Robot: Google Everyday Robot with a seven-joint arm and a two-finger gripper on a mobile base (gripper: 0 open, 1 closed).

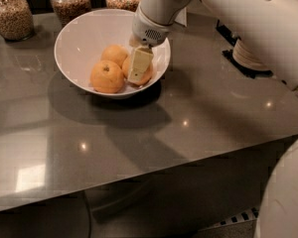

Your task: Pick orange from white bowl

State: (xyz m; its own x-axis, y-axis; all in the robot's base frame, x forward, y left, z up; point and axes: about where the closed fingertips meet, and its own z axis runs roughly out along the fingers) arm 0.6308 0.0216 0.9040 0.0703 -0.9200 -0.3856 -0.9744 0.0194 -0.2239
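The white bowl (77,31) stands at the back left of the grey counter and holds three oranges. The lumpy yellow-orange orange (149,76) lies at the bowl's right side, mostly hidden behind my gripper (138,71). The gripper reaches down into the bowl from above and sits right on this orange. A rounder, deeper-orange fruit with a dark stem dimple (107,76) lies at the front left. A paler one (114,54) lies behind it.
Three glass jars of grains (9,13) stand along the back edge behind the bowl. A black rack with a stack of small white dishes (243,58) is at the right, partly behind my arm. The counter's front edge runs across the lower half.
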